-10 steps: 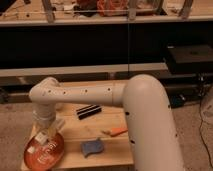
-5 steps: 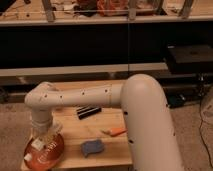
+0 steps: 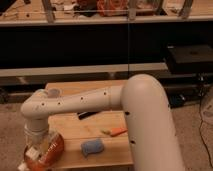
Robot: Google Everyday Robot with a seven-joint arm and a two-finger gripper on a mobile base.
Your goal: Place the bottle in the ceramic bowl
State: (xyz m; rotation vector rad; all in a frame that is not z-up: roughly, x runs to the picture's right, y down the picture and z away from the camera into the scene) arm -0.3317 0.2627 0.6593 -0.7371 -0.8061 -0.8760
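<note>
**ENTRY: claw opening above the ceramic bowl, bottle at the dish**

Claw [image 3: 34, 150]: at the front-left corner of the bench [image 3: 80, 134], above the left part of the ceramic bowl [image 3: 56, 149]; no lower than it was a second ago, only shifted sideways; it is opening.

Bottle [image 3: 32, 152]: a pale shape at the claw, inside the bowl's outline; whether it rests on the glaze or is gripped just above it cannot be told.

Arm [image 3: 80, 102]: reaches leftward across the bench, wrist turned downward; it has moved sideways, not down, over the last second.

Bystanders, unmoved: black striped bar [image 3: 87, 115] under the arm; orange piece [image 3: 116, 132] mid-bench; blue pad [image 3: 92, 147] near the front edge, just right of the bowl but apart from it.

Judgement: the claw is opening and the placing is in its last stage; what remains is making sure the bottle is down and free, then lifting straight clear, taking care not to drag the dish.
</note>
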